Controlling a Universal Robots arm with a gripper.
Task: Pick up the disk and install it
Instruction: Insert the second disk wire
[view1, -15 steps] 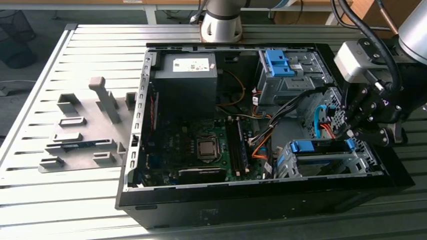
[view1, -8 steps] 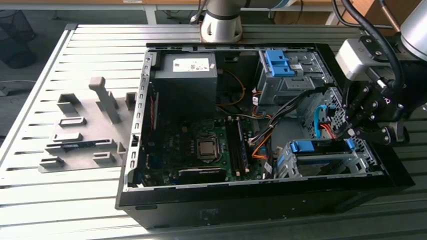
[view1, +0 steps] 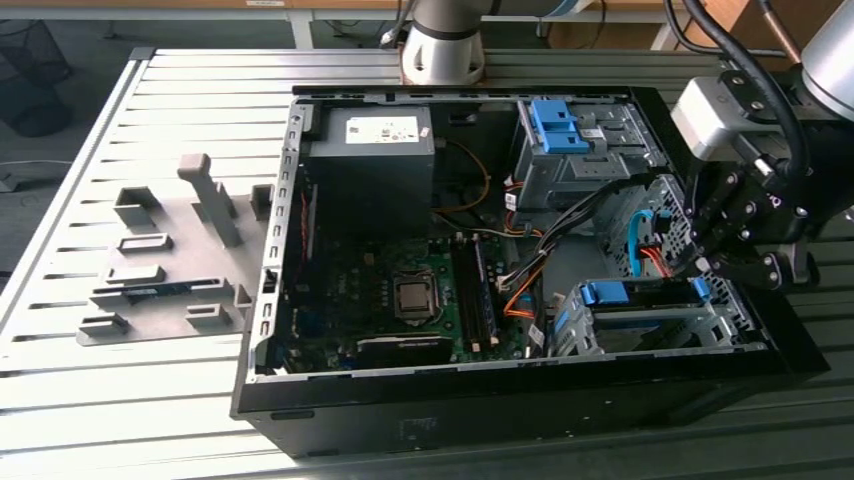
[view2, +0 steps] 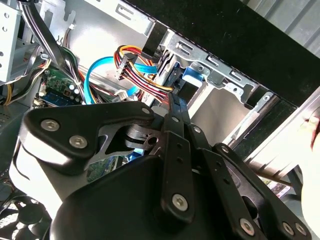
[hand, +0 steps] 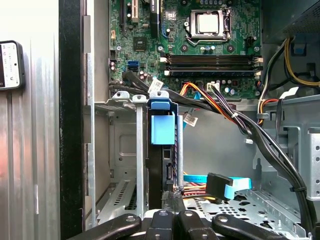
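Disk (hand: 156, 172) stands edge-on in the drive cage (hand: 116, 150), blue carrier tab (hand: 162, 127) at the end facing the motherboard (hand: 200, 45). Its long axis runs straight away from the claw (hand: 173, 216), which sits at the cage's opposite end, in line with the disk. Claw fingers (view2: 172, 107) pressed together; can't tell if they touch the disk.

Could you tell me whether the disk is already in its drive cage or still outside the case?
In: the disk stands on edge inside the metal drive cage, its blue rail tab at the cage opening.
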